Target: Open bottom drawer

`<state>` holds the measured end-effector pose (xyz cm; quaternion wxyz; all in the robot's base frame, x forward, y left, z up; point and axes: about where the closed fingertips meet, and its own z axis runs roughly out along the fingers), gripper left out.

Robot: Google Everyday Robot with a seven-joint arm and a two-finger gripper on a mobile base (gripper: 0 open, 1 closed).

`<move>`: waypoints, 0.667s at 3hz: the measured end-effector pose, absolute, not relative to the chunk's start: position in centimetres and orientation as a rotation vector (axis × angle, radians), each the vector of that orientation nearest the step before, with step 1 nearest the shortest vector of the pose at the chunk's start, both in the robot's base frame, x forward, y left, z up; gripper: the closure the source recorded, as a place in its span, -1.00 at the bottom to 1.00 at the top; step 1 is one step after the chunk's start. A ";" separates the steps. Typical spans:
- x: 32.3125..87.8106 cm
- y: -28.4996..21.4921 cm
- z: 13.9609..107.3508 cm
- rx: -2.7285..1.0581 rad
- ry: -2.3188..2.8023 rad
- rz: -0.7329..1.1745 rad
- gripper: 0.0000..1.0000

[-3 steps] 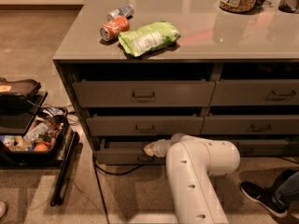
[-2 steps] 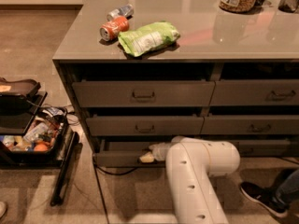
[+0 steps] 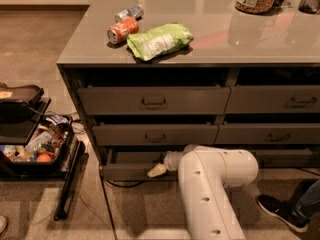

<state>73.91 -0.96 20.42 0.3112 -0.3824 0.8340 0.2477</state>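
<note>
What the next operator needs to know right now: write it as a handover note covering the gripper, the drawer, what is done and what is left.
Gripper: low, at the front panel of the bottom drawer, about mid-width. The handle is hidden behind it, but the gripper is fully open, not gripping it.
Bottom drawer: lowest in the left column, pulled out partway. A strip of its grey interior shows behind the panel.
Done: the drawer is part open.
Left: back the arm away.
Watch: a person's shoe is on the floor to the right of the arm.
</note>
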 end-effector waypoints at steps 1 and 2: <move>75.5 -0.5 19.7 -0.954 2.207 0.728 -1.00; 75.5 -0.5 19.3 -0.955 2.207 0.728 -1.00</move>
